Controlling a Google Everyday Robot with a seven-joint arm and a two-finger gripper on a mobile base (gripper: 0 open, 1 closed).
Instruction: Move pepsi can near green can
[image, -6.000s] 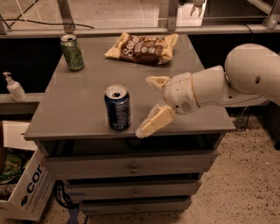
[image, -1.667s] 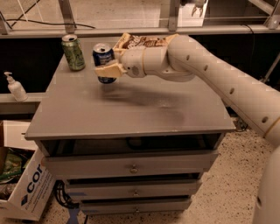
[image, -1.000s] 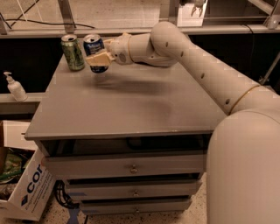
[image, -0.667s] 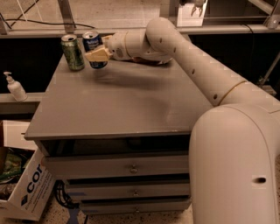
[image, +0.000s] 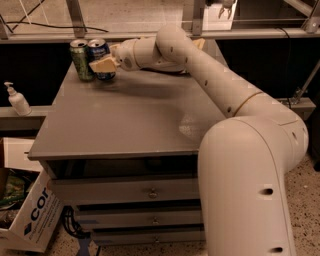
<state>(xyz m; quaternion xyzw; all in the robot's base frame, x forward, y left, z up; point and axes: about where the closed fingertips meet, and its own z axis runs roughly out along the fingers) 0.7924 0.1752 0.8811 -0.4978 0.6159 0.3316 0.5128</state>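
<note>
The pepsi can (image: 99, 51), dark blue with a silver top, stands upright at the back left of the grey table (image: 125, 130). It is right beside the green can (image: 80, 60), nearly touching it. My gripper (image: 105, 62) is at the pepsi can, shut on it from the right, with one cream finger (image: 102, 65) across its front. My white arm reaches in from the lower right across the table. The base of the pepsi can shows below the finger, and it rests on the table.
A white pump bottle (image: 16, 100) stands on a ledge left of the table. A cardboard box (image: 31, 216) sits on the floor at lower left. Drawers (image: 150, 192) are below the tabletop. A snack bag (image: 201, 44) is mostly hidden behind my arm.
The gripper has carried the pepsi can from the table's front middle to the back left and brought it next to the green can. The green can has not moved.
</note>
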